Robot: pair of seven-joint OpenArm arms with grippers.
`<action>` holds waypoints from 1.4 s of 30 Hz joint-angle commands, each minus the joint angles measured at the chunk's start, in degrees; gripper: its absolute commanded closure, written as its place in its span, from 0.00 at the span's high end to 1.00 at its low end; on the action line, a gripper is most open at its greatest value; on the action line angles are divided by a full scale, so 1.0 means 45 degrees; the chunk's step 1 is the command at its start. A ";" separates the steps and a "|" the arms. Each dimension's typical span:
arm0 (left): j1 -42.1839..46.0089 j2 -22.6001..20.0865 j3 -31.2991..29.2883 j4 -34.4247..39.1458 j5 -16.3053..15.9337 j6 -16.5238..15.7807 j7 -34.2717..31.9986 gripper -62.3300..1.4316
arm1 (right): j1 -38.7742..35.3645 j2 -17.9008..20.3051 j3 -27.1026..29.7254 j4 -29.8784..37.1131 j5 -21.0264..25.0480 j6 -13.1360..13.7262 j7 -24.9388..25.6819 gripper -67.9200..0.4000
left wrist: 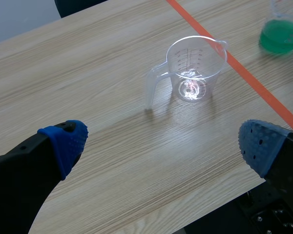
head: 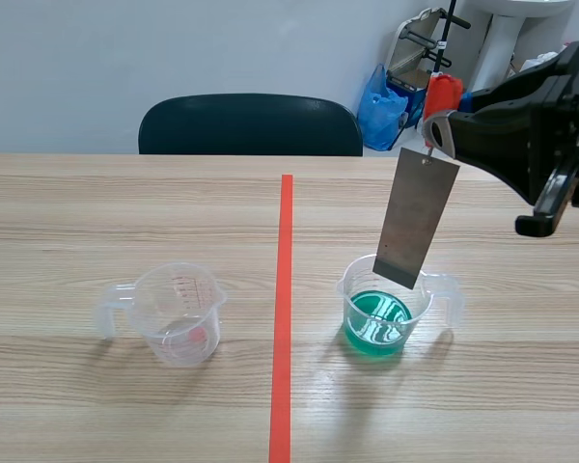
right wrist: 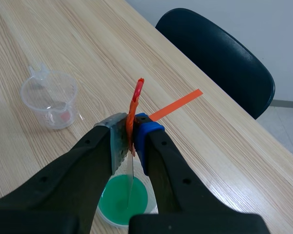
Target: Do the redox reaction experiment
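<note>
A thin grey metal plate hangs tilted from an orange tag, and my right gripper is shut on that tag. The plate's lower edge is about level with the rim of a clear beaker of green liquid and stays clear of the liquid. In the right wrist view the tag is pinched in the right gripper, with the green beaker directly under it. A nearly empty clear beaker stands left of the tape line. My left gripper is open above bare table, short of the empty beaker.
An orange-red tape line runs down the middle of the wooden table. A dark chair stands behind the far edge. A blue bag and white equipment sit on the floor at the back right.
</note>
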 commanded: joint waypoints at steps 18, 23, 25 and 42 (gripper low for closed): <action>0.0015 0.0053 0.0039 0.0102 -0.0131 -0.0034 -0.0228 1.00 | 0.0185 0.0063 0.0097 0.0083 0.0131 -0.0083 0.0219 0.01; 0.0015 0.0058 0.0039 0.0102 -0.0131 -0.0034 -0.0238 1.00 | 0.0185 0.0063 0.0097 0.0083 0.0131 -0.0083 0.0219 0.01; 0.0015 0.0058 0.0039 0.0102 -0.0131 -0.0034 -0.0272 1.00 | 0.0185 0.0063 0.0097 0.0083 0.0131 -0.0083 0.0219 0.01; -0.0068 -0.0971 0.0039 0.0087 -0.0340 -0.0141 -0.0685 1.00 | 0.0185 0.0063 0.0097 0.0083 0.0131 -0.0083 0.0185 0.01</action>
